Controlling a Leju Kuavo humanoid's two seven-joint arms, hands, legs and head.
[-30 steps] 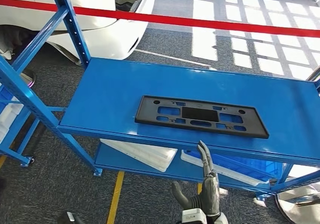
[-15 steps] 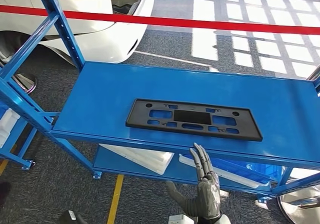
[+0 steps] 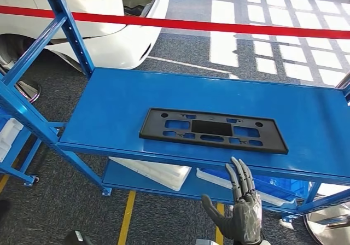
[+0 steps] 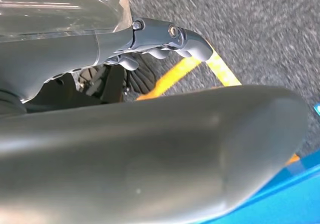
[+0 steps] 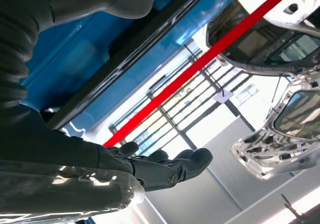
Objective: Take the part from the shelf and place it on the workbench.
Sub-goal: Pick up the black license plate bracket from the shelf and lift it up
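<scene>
The part (image 3: 213,130) is a long black flat frame with slots, lying flat on the blue shelf's top board (image 3: 115,103), close to its front edge. My right hand (image 3: 241,206) is raised below and in front of that edge, just right of the part's middle, with fingers straight and spread and the thumb out to the left, holding nothing. In the right wrist view, its dark fingers (image 5: 166,166) reach out under the blue shelf. My left hand (image 4: 151,154) hangs over the grey floor with its fingers (image 4: 162,36) extended and nothing in them.
A white car (image 3: 115,31) and a red barrier tape (image 3: 206,23) lie behind the shelf. The lower board carries white foam trays (image 3: 152,171) and a blue bin (image 3: 272,182). A blue upright (image 3: 70,26) rises at the left. A yellow line (image 3: 126,217) marks the floor.
My right hand has moved to the right and spread its fingers wider. The camera shifted a little, so the shelf and part sit slightly lower and further left in the picture. The part has not moved.
</scene>
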